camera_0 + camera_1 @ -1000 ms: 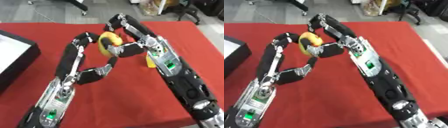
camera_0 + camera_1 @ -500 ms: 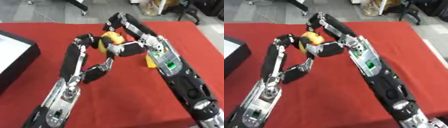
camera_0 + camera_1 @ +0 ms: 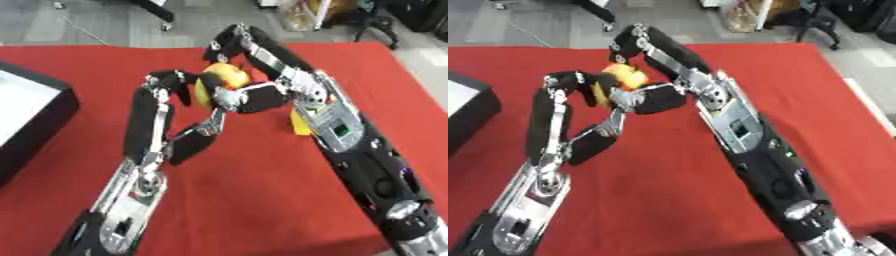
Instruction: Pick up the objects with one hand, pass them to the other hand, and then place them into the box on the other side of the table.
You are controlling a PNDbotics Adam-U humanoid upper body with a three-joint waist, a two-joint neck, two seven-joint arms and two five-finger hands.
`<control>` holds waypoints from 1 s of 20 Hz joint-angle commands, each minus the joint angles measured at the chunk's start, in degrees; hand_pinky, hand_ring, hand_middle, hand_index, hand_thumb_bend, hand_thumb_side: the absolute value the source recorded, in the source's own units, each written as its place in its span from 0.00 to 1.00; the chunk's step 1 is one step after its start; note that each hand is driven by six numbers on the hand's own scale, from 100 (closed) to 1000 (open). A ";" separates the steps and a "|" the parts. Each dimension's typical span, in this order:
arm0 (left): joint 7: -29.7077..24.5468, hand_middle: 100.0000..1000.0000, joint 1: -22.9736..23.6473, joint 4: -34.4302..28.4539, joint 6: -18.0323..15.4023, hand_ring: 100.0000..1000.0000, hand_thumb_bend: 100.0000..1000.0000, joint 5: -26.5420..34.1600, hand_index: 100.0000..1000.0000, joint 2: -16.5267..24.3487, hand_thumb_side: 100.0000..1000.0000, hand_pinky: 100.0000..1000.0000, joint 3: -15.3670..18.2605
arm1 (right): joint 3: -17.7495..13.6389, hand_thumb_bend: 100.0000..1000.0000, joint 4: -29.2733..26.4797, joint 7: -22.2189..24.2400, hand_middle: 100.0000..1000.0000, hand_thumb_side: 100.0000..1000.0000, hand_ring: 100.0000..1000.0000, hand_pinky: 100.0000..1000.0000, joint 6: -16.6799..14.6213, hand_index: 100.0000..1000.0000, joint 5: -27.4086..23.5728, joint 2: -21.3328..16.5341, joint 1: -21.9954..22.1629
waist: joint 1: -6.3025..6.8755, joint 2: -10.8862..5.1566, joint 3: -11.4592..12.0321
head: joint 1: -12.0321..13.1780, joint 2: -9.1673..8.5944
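No writing or brand can be read on anything here.

One yellow object (image 3: pixel 224 76), round with an orange-red blush, is held up above the red counter (image 3: pixel 245 190), near its far middle. Both hands meet at it. The left hand (image 3: pixel 179 84) comes in from the left with its dark fingers bent sharply at the knuckles, and they curl round the object's left and lower side. The right hand (image 3: pixel 226 46) reaches in from the right, over the object's top right; it touches or nearly touches the object, but whether its fingers are clenched on it or released I cannot tell, as they are hidden behind the wrist and the object.

One yellow block (image 3: pixel 300 123) lies on the counter just beside the right forearm, partly covered by it; its kind cannot be made out.

One black box (image 3: pixel 35 127) with a pale inside sits at the left edge of the counter, well apart from the object. Only one box shows in these views.

Two arms, one object in the air, one yellow block on the cloth, one box: that is the count. Beyond the far edge of the counter is grey floor (image 3: pixel 105 22) with some chair legs and clutter.
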 commanded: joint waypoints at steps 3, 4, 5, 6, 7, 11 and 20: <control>2.28 0.17 -1.32 -1.33 0.07 0.28 0.00 1.35 0.22 -0.18 0.45 0.51 1.14 | -1.36 0.00 -1.13 0.87 0.36 0.57 0.43 0.67 0.12 0.51 -0.24 -1.18 -0.76 | 0.20 -0.86 -0.20 | 0.17 -0.41; 2.30 0.17 -1.15 -1.31 0.11 0.27 0.00 1.36 0.22 0.00 0.45 0.51 1.19 | -2.01 0.00 -1.44 0.38 0.40 0.64 0.45 0.67 0.25 0.60 0.23 -1.40 -0.92 | 0.24 -0.88 -0.22 | 0.20 -0.41; 2.32 0.17 -0.99 -1.28 0.15 0.28 0.00 1.37 0.22 0.13 0.45 0.51 1.23 | -2.54 0.00 -1.74 -0.21 0.43 0.73 0.46 0.68 0.42 0.68 0.75 -1.58 -1.06 | 0.27 -0.89 -0.22 | 0.20 -0.42; 2.32 0.18 -0.75 -1.24 0.21 0.28 0.00 1.39 0.22 0.25 0.45 0.51 1.23 | -3.26 0.00 -2.07 -1.14 0.45 0.79 0.47 0.68 0.69 0.72 1.41 -1.81 -1.28 | 0.30 -0.90 -0.23 | 0.19 -0.43; 2.29 0.18 -0.56 -1.22 0.22 0.28 0.00 1.40 0.22 0.33 0.45 0.52 1.18 | -3.77 0.00 -2.34 -2.08 0.49 0.86 0.48 0.69 0.99 0.78 2.06 -2.01 -1.45 | 0.33 -0.91 -0.21 | 0.17 -0.43; 1.92 0.19 0.18 -1.44 -0.06 0.28 0.00 1.41 0.23 0.44 0.45 0.52 0.85 | -5.29 0.00 -3.01 -5.73 0.55 0.98 0.52 0.70 2.18 0.86 4.93 -2.62 -2.05 | 0.43 -0.88 -0.18 | 0.08 -0.43; 0.00 0.20 2.54 -3.10 -0.35 0.30 0.00 1.20 0.25 3.11 0.43 0.53 1.08 | -6.82 0.00 -3.37 -7.96 0.58 0.98 0.54 0.71 2.40 0.87 7.38 -5.04 -3.00 | 0.83 -0.91 -0.14 | -0.03 -0.68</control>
